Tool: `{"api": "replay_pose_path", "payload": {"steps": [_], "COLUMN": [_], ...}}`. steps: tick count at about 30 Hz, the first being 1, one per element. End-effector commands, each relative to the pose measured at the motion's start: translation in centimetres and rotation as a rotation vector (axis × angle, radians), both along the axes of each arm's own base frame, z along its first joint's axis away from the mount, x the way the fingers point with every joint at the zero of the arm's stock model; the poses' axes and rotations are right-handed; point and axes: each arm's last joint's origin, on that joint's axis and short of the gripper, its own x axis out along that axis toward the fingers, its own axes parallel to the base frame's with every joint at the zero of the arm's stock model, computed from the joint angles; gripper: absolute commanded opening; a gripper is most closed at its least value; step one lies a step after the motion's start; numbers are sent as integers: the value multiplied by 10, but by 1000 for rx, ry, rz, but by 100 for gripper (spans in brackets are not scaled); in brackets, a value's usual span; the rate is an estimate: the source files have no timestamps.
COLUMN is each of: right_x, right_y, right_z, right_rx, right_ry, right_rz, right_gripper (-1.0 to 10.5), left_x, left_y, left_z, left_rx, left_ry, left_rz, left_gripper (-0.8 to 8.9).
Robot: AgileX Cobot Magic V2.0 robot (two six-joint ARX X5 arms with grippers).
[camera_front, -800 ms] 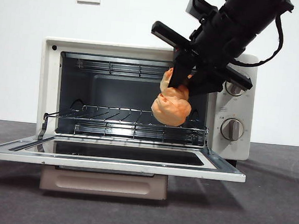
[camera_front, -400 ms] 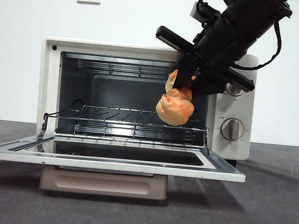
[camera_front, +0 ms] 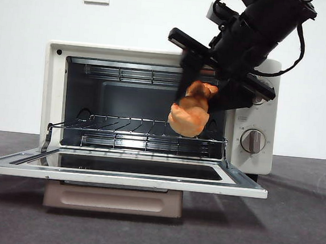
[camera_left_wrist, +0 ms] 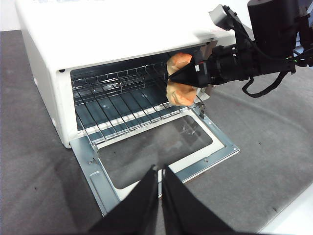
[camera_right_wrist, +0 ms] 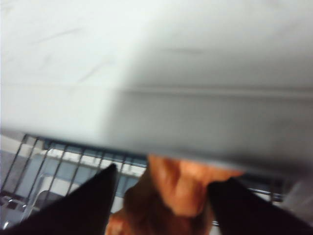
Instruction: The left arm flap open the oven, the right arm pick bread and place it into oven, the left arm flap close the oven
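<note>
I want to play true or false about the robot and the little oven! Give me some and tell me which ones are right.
1. The oven door is shut. False: it lies flapped open.
2. The right gripper has the bread between its fingers. True.
3. The bread lies flat on the wire rack. False: it hangs above it at the oven's opening.
4. The left gripper carries nothing. True.
5. The oven has two knobs. True, though the arm partly hides one.

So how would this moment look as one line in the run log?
oven: door open | bread: at oven mouth, above rack | right claw: around bread | left claw: shut, waiting
</note>
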Motion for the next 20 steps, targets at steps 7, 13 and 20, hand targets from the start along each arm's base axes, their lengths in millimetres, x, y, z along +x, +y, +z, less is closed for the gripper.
{"api": "replay_pose_path", "payload": {"steps": [7,13,20], "right_x": [3,1,-21], "right_y": [4,4,-4], "right_z": [5,13,33], "right_rx": [11,22,4], "right_ry": [-29,-33,-9], "right_rz": [5,14,32], "right_gripper": [432,432,432], "left_x": [-1,-1,-1], "left_y": [1,1,1], "left_z": [5,5,6], "left_rx": [-17,-16,-1], "left_ry": [-21,-21,-34], "left_rz": [-8,-8,-9], "left_gripper": [12,12,13]}}
